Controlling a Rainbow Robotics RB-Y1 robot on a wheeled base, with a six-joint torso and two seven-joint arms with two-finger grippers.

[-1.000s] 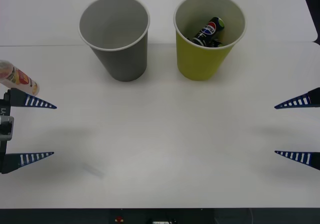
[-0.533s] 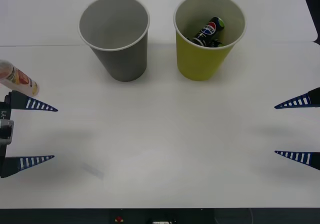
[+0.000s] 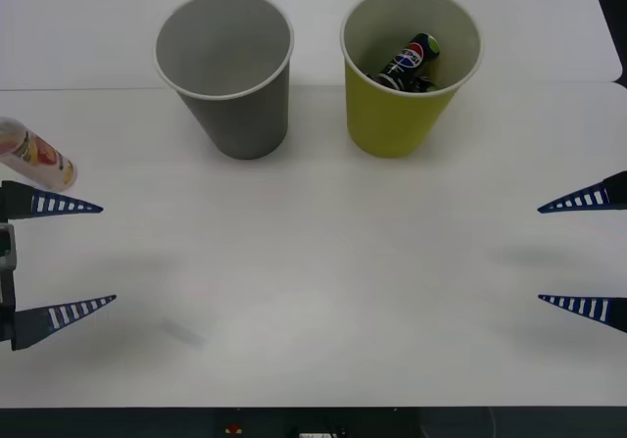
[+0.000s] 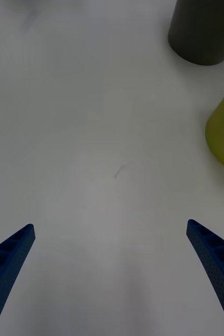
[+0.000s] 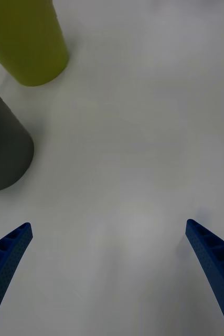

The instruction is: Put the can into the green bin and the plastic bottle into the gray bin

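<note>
The white table (image 3: 313, 291) is taken as the landmark, and everything is placed against it. Nearest, at the table's left edge, the left gripper (image 3: 106, 252) is seen well above the surface, its two blue ribbed fingers (image 3: 64, 204) spread wide apart with nothing held between them; in the left wrist view the same gripper (image 5: 109, 231) is shown with bare table between the finger tips. At the table's right edge, level with it, the right gripper (image 3: 539, 253) is held likewise, fingers released and empty, and the right wrist view shows the same right gripper (image 4: 110, 228) above a plain stretch of table marked by a faint small scratch (image 4: 118, 171). A little farther back, at the table's left edge and just beyond the upper finger of the left gripper, the plastic bottle (image 3: 31, 154) is seen lying on its side on the table, partly cut off by the edge of the view; whether it touches that finger cannot be told. Farthest back, toward the table's middle, the gray bin (image 3: 227, 75) is stood upright and nothing is seen inside it. Beside it, to the right and apart from it, the green bin (image 3: 407, 71) is stood upright, and the can (image 3: 409, 63) is seen tilted inside it.
</note>
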